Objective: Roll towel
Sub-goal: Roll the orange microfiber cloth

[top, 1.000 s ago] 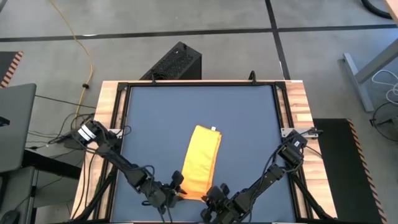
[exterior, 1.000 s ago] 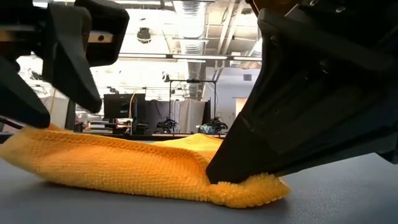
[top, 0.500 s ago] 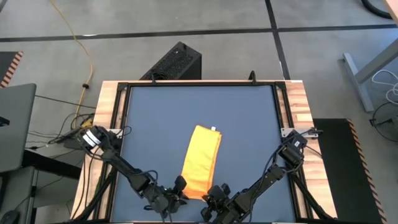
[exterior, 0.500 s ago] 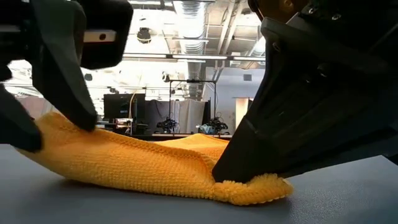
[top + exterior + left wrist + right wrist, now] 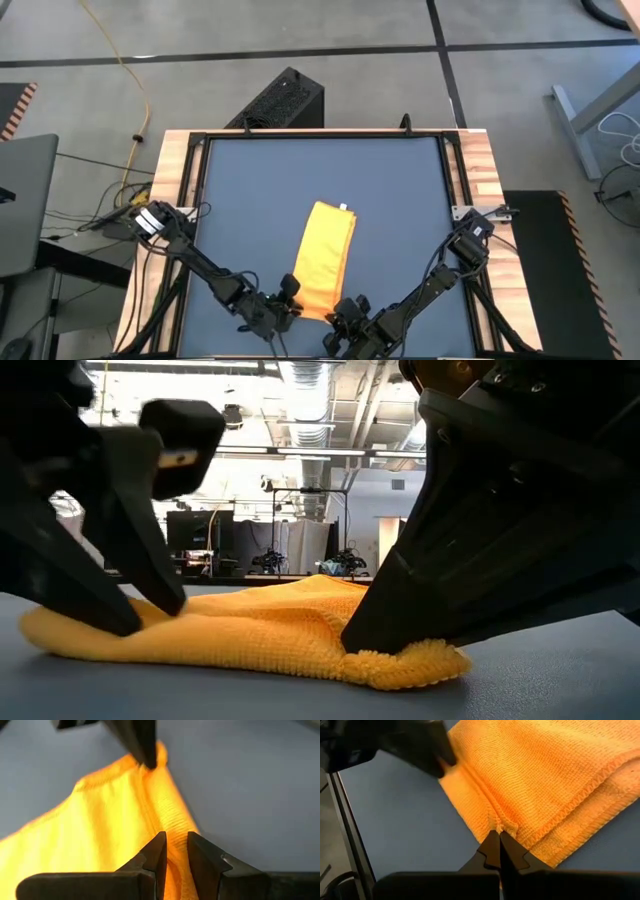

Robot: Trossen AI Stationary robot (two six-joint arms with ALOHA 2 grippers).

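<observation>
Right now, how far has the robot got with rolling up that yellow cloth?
Done: the yellow-orange soft cloth towel already lies folded into a long strip on the dark blue tabletop. In hand: the right hand is shut on the strip's near edge, and the left hand has its fingers on either side of a ridge of cloth at the same end. Left: no roll shows yet, so all the rolling remains.

The yellow-orange towel (image 5: 250, 635) lies low and folded on the dark blue table (image 5: 520, 680), its fuzzy end bulging out at the right. The left gripper (image 5: 135, 615) presses two dark fingers (image 5: 150, 565) into the towel's left end. The right gripper (image 5: 365, 645), a large dark mass, pins the towel near its right end. Behind, a room with ceiling lights and racks (image 5: 300, 530) shows.
</observation>
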